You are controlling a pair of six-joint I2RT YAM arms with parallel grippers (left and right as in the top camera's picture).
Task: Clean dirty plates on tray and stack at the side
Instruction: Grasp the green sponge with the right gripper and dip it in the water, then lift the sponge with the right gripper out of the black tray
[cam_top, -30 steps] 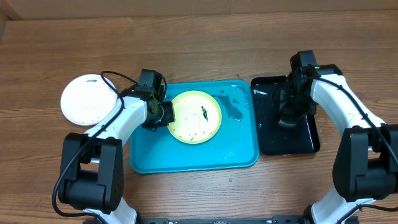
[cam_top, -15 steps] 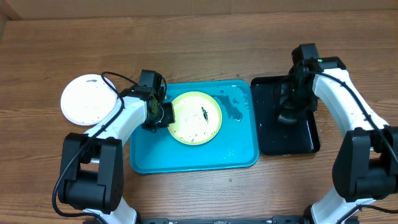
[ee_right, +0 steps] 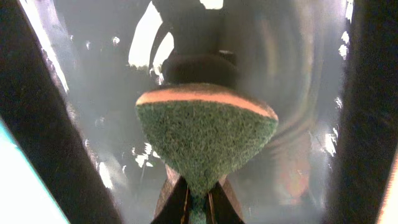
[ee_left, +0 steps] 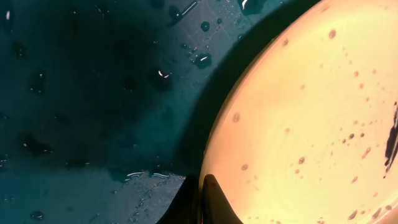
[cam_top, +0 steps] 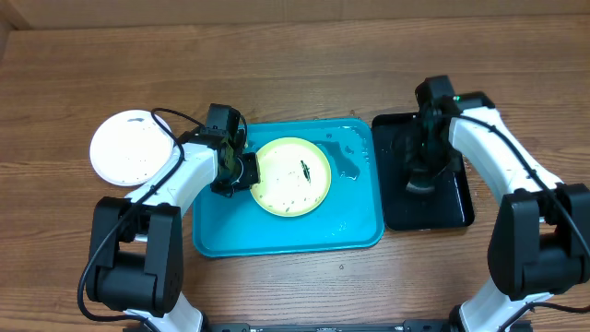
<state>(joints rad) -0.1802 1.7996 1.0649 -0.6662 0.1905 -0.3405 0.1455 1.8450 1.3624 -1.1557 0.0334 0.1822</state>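
Overhead: the right jaws have shifted left over the black tray, while the left jaws stay clamped on the left rim of the yellow-green plate, which lies inside the teal tray.

Left wrist: the left jaws pinch the speckled rim, and the plate is unscrubbed.

Right wrist: the right jaws are clenched on a green sponge above the wet black tray. Scrubbing looks next.

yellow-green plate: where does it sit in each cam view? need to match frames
Overhead: the yellow-green plate is centre-left, on the teal tray, with the left claw at its left rim.
Left wrist: it fills the right half; the claw pinches its rim at bottom centre.
Right wrist: not in it; only the sponge over the black tray.
Shared landmark: the wet teal tray, seen overhead and left of the plate in the left wrist view.
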